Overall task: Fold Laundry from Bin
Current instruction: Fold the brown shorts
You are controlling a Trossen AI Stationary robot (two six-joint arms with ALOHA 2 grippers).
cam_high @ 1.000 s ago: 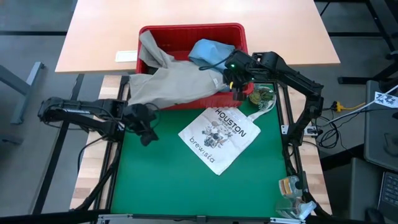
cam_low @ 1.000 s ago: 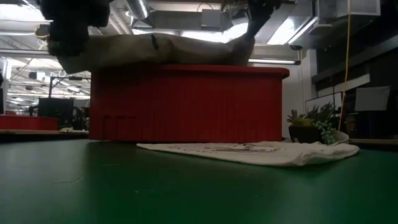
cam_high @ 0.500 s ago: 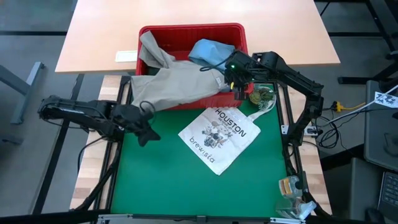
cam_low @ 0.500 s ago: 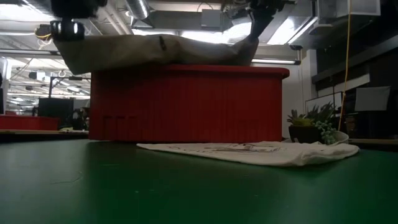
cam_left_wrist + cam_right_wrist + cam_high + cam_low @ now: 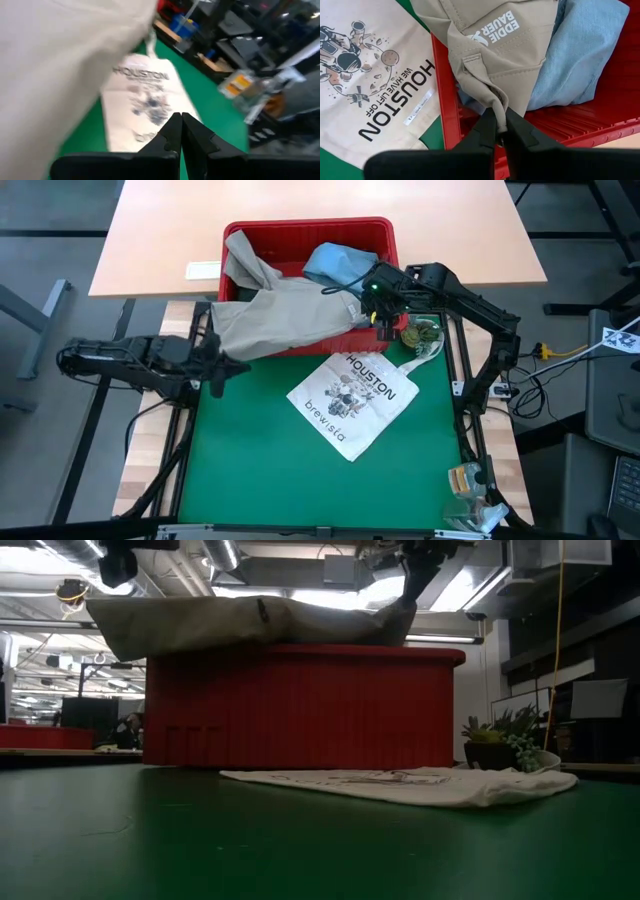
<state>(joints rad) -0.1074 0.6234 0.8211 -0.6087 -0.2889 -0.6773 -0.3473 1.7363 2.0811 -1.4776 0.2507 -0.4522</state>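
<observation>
High view: beige garment (image 5: 285, 320) draped over front rim of red bin (image 5: 385, 235). Right gripper (image 5: 500, 131) pinches its waistband. Left gripper (image 5: 222, 367) beside hanging edge, jaws together, seemingly empty. Best reopen, regrasp fabric, then lift evenly.

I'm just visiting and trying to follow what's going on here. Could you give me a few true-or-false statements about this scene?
1. The right fingers are pinching the beige garment. True.
2. The left fingers hold the tote bag. False: they are shut on nothing, beside the garment's edge.
3. The beige garment drapes over the red bin's front rim. True.
4. The blue shirt lies on the green mat. False: it is in the bin.
5. The tote bag is inside the bin. False: it lies flat on the mat.
</observation>
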